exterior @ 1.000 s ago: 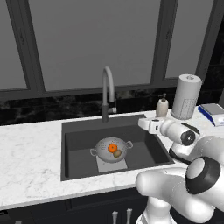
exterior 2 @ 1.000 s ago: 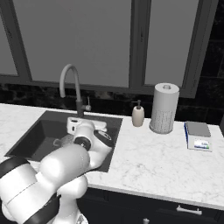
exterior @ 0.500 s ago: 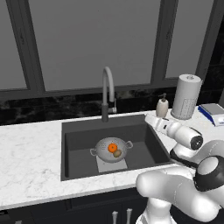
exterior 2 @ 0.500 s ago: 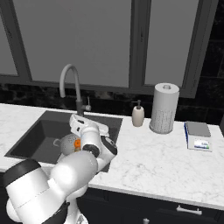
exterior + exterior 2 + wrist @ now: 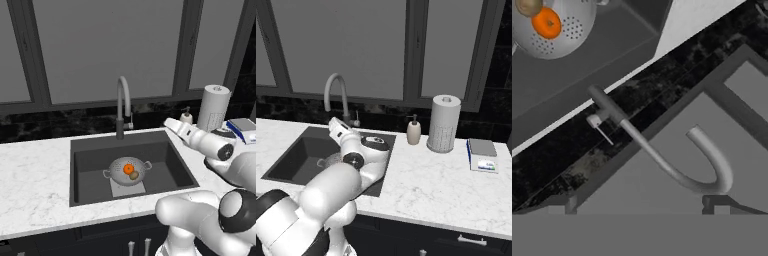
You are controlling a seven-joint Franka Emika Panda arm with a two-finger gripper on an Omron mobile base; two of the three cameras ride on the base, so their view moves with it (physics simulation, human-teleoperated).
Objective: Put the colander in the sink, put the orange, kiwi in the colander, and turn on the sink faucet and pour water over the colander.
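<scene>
1. Since a second ago, we saw the arm swing up and back in the left base view, so that the gripper point(image 5: 171, 123) stood over the right rear corner of the sink point(image 5: 165, 157), to the right of the sink faucet point(image 5: 122, 106). The colander point(image 5: 128, 171) sat on the lighter square at the sink's bottom, holding the orange point(image 5: 128, 169) with the kiwi point(image 5: 134, 175) touching it.
2. From the right base view we saw the gripper point(image 5: 334, 123) in front of the sink faucet point(image 5: 338, 98), above the sink point(image 5: 293, 160); the arm covered most of the colander. A soap dispenser point(image 5: 414, 131) and paper towel roll point(image 5: 443, 123) stood on the counter point(image 5: 431, 175).
3. Through the hand view we saw the sink faucet point(image 5: 662, 150) slanting across the middle, and the colander point(image 5: 554, 26) with the orange point(image 5: 547, 22) and kiwi point(image 5: 528, 6) at upper left. We could not tell how the jaws stood.
</scene>
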